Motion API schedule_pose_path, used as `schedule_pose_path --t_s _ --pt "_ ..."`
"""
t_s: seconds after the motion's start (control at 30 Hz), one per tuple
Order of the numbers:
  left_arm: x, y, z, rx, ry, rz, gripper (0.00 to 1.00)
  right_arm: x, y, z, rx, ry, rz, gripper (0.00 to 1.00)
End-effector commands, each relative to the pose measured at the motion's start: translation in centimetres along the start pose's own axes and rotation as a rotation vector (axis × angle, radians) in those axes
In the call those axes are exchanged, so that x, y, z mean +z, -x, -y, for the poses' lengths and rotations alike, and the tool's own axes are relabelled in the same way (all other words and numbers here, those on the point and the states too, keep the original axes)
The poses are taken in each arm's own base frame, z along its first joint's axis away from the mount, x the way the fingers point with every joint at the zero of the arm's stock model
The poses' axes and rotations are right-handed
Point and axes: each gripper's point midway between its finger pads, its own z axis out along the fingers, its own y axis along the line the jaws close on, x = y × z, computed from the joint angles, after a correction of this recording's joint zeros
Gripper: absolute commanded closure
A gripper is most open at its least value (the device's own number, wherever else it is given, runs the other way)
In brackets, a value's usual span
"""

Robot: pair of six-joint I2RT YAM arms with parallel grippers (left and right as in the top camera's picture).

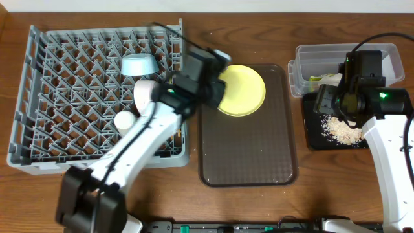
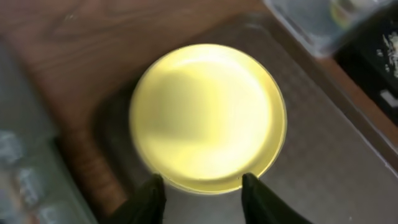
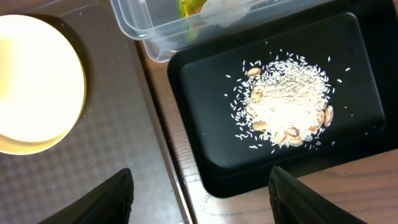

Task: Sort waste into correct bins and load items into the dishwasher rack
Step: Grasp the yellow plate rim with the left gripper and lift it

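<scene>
The round yellow plate (image 1: pixel 244 90) lies at the back of the brown serving tray (image 1: pixel 249 152). My left gripper (image 1: pixel 220 83) hangs open over the plate's left edge; in the left wrist view the plate (image 2: pixel 208 118) has its near rim between my open fingers (image 2: pixel 202 196). My right gripper (image 1: pixel 321 105) is open and empty (image 3: pixel 202 199) above the black tray's (image 1: pixel 315 136) left edge. Rice scraps (image 3: pixel 286 102) lie in the black tray (image 3: pixel 205 81). The clear tub (image 1: pixel 343 59) holds the green packet (image 3: pixel 186 7) and white wrapper (image 3: pixel 224 9). The chopsticks are out of view.
The grey rack (image 1: pixel 71 97) fills the left and holds a light-blue bowl (image 1: pixel 138 65), a white bowl (image 1: pixel 143 94) and a cream cup (image 1: pixel 124 121). My left arm crosses the rack's right edge. Bare wood shows between the serving tray and the black tray.
</scene>
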Motion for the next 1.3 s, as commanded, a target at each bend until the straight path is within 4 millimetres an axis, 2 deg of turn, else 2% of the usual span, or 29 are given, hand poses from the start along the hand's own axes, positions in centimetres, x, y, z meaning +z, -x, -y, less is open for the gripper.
schedule_pose_path --t_s 0.0,0.2,0.33,0.6,0.83,0.87,1.13,1.27 --pt "2.5 -0.7 2.5 0.133 -0.047 -0.024 0.54 -0.4 0.4 0.1 0.004 0.004 0.010 0.32" --pt "7.1 -2.4 5.7 0.216 -0.096 -0.046 0.53 -0.4 0.2 -0.3 0.003 0.032 0.000 0.32" --pt "9.3 -3.7 6.8 0.234 -0.113 -0.066 0.54 -0.4 0.2 -0.3 -0.008 0.031 -0.002 0.32" --pt "12.2 -7.0 6.7 0.234 -0.117 -0.148 0.54 -0.4 0.2 -0.3 -0.008 0.032 0.000 0.32" --pt "13.4 -8.4 6.6 0.232 -0.116 -0.181 0.54 -0.4 0.2 -0.3 -0.008 0.031 -0.001 0.32" --pt "13.5 -8.6 6.5 0.231 -0.116 -0.187 0.56 -0.4 0.2 -0.3 -0.008 0.031 -0.001 0.32" --pt "13.7 -10.2 6.4 0.227 -0.117 -0.244 0.86 -0.4 -0.1 -0.2 -0.017 0.028 -0.012 0.32" --pt "13.6 -10.2 6.4 0.214 -0.116 -0.248 0.94 -0.4 -0.3 -0.2 -0.024 0.027 -0.019 0.33"
